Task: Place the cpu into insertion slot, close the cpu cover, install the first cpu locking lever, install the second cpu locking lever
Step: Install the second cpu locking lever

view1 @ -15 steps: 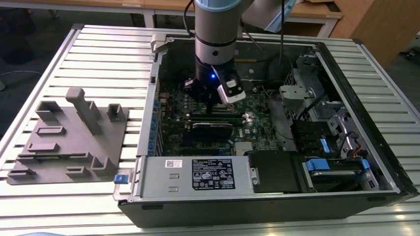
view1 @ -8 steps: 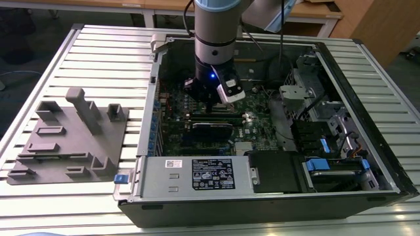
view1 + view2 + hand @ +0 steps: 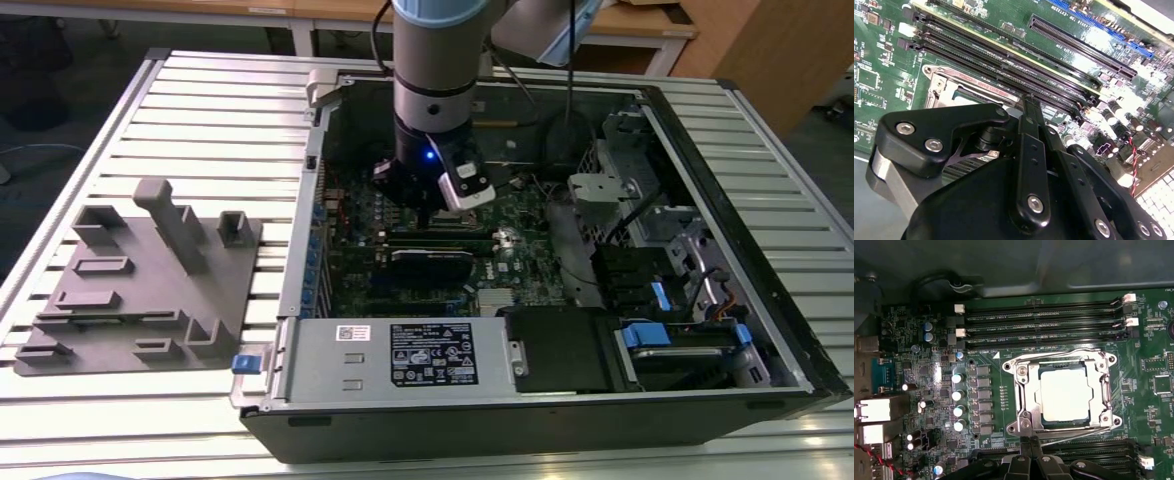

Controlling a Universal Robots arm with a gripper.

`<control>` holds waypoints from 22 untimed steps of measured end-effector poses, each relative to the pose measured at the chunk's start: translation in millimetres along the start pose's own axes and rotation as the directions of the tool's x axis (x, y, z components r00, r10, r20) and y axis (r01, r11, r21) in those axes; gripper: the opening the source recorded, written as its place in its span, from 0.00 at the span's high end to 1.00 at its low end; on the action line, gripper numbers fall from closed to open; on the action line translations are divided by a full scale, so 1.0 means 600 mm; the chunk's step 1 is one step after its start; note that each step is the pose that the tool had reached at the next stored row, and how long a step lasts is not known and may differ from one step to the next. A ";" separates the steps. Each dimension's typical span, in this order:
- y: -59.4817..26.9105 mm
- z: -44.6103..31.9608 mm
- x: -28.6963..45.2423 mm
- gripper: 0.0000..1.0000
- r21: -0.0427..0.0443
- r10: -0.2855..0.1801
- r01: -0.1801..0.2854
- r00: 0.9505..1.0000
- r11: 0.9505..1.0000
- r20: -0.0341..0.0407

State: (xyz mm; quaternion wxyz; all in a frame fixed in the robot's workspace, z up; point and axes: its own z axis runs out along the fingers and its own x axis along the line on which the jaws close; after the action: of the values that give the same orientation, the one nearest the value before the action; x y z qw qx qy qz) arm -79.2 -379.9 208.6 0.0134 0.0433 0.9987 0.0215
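Grey fixture block [image 3: 140, 280] on slatted table [image 3: 200, 130] at the exterior view's left, open computer case [image 3: 561, 400] beside it, cpu [image 3: 1064, 393] seated flat and square in insertion slot [image 3: 1040, 372], cpu cover [image 3: 1023, 390] closed around it, hand [image 3: 1030, 440] with fingers pinched together just beside the socket edge, gripping nothing visible.

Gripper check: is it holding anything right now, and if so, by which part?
Nothing is held. The gripper has its jaws shut together, empty, at the edge of the cpu cover, which lies closed over the cpu.
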 end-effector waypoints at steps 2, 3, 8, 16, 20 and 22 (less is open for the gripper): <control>0.000 0.003 0.001 0.89 -0.001 0.000 0.000 1.000 1.000 0.000; 0.000 0.004 0.002 0.89 -0.001 0.001 -0.001 1.000 1.000 0.000; -0.001 0.007 0.003 0.89 -0.005 0.002 -0.002 1.000 1.000 0.000; -0.001 0.012 0.004 0.89 -0.027 0.004 -0.004 1.000 1.000 -0.002; -0.003 0.014 0.005 0.89 -0.036 0.004 -0.004 1.000 0.999 -0.003; -0.005 0.014 0.006 0.89 -0.039 0.004 -0.004 1.000 0.999 -0.003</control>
State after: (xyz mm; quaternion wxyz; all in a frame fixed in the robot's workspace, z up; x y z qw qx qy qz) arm -82.8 -382.5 199.9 0.0125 0.0450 0.9981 0.0412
